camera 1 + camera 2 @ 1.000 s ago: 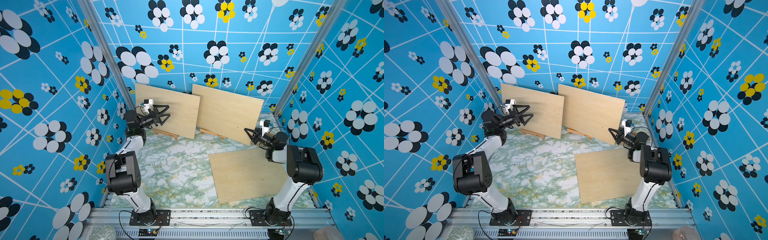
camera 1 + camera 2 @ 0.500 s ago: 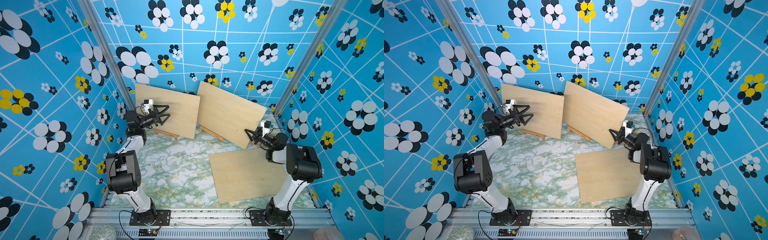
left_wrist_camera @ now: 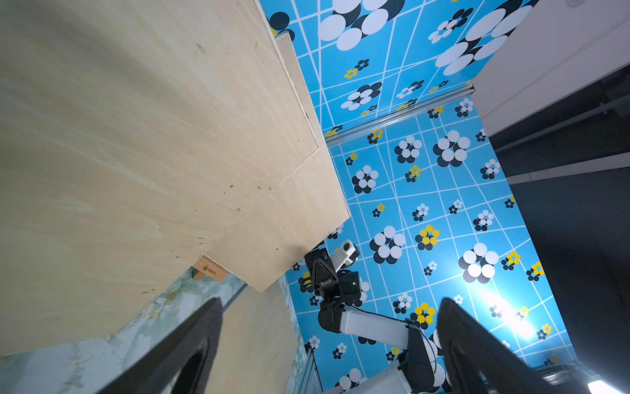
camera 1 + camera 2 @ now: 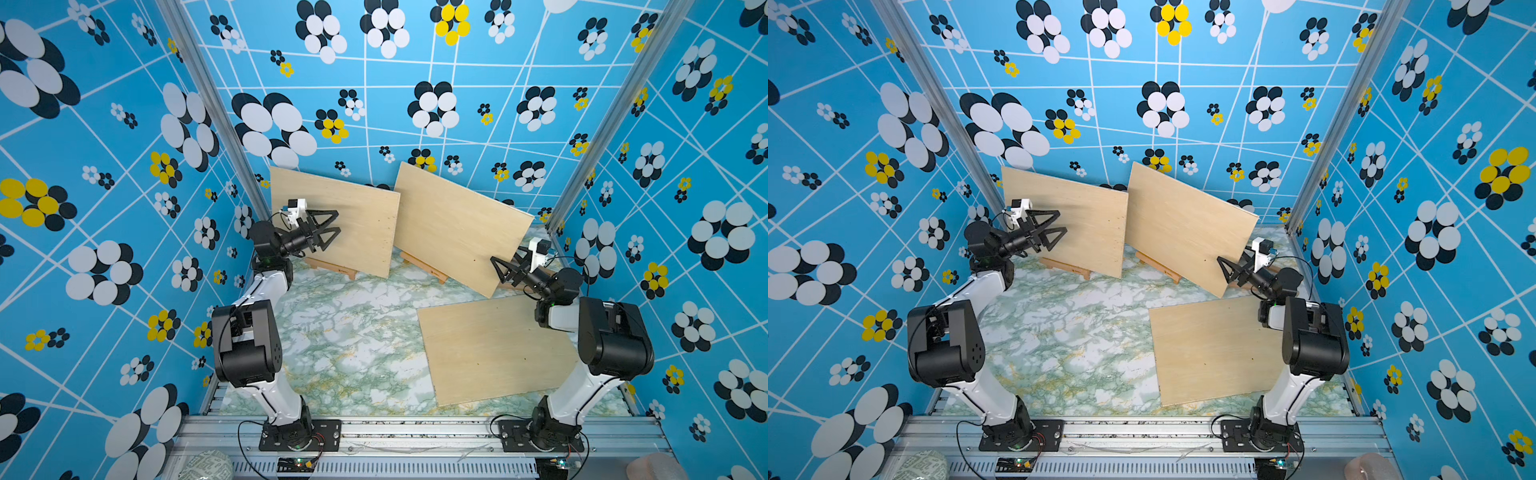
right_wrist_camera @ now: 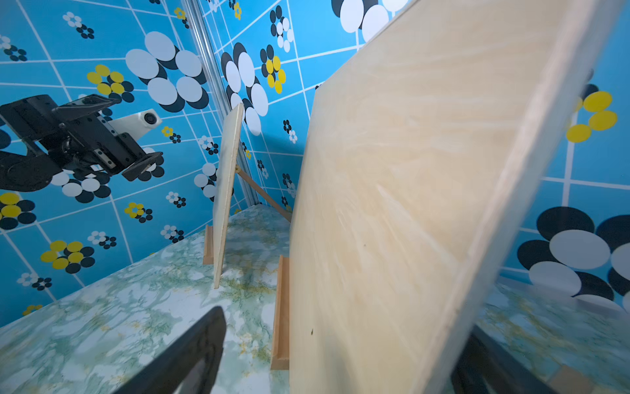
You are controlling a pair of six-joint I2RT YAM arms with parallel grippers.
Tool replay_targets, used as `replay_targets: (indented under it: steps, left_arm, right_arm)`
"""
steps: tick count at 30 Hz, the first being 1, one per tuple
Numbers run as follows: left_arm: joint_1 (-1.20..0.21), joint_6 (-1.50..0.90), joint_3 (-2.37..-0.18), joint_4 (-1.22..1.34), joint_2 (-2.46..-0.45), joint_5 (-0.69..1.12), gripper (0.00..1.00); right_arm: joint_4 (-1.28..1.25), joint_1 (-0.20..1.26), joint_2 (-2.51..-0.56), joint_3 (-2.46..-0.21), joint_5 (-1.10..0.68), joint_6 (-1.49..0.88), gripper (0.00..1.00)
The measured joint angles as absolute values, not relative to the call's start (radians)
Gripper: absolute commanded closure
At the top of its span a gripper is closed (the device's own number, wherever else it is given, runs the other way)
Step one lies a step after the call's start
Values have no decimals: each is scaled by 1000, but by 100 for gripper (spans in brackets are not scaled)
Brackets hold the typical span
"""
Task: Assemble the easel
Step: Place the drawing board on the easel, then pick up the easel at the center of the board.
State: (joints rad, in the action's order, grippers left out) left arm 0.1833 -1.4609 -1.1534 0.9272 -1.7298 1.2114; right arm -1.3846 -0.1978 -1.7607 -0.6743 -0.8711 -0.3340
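Note:
Two plywood boards stand at the back in both top views. The left board [image 4: 353,224] [image 4: 1084,224] rests on its easel ledge [image 4: 332,268]. The right board [image 4: 453,232] [image 4: 1183,232] is tilted, its right end low, over the other easel ledge [image 4: 424,266] [image 5: 281,307]. My right gripper [image 4: 496,272] [image 4: 1224,271] [image 5: 344,327] is open, its jaws straddling that board's [image 5: 409,170] low right edge without pinching it. The board looks blurred there. My left gripper [image 4: 336,224] [image 4: 1061,222] [image 3: 330,303] hangs open and empty before the left board [image 3: 136,136].
A third board [image 4: 494,349] [image 4: 1212,349] lies flat on the marble table [image 4: 340,332] at the front right, beside the right arm's base. Patterned blue walls close in on three sides. A thin rear leg [image 5: 262,194] of the easel shows behind the left board.
My right gripper has opened from nearly shut. The right board has tipped clockwise, its right end dropping toward the table. The left arm and left board have not moved.

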Motion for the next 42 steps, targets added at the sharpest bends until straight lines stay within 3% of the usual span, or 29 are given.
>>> replay_targets:
  steps: [8, 13, 17, 22, 23, 27, 30, 32, 42]
  left_arm:
    - [181, -1378, -1153, 842, -1714, 1211, 0]
    - [167, -1227, -1153, 675, -1663, 1204, 1]
    - [143, -1089, -1153, 523, -1614, 1184, 1]
    - [130, -998, -1153, 439, -1578, 1148, 1]
    - [129, -983, -1152, 426, -1571, 1136, 1]
    - [104, -916, -1144, 364, -1545, 1105, 1]
    - [76, -864, -1118, 314, -1514, 1079, 1]
    - [63, -833, -1089, 281, -1486, 1070, 1]
    - [58, -691, -1045, 123, -1379, 1038, 1]
  right_arm:
    - [-1374, -239, -1632, -562, -678, -476, 0]
    - [-1211, -247, -1465, -506, -575, -510, 1]
    - [-930, -247, -1257, -514, -482, -511, 1]
    - [-341, -247, -1089, -725, -302, -530, 1]
    - [-233, -247, -1083, -785, -291, -536, 1]
    - [-7, -250, -1115, -894, -344, -607, 23]
    - [109, -252, -1193, -901, -416, -720, 17]
    - [169, -252, -1240, -891, -443, -796, 1]
    - [372, -237, -1374, -988, -416, -869, 0]
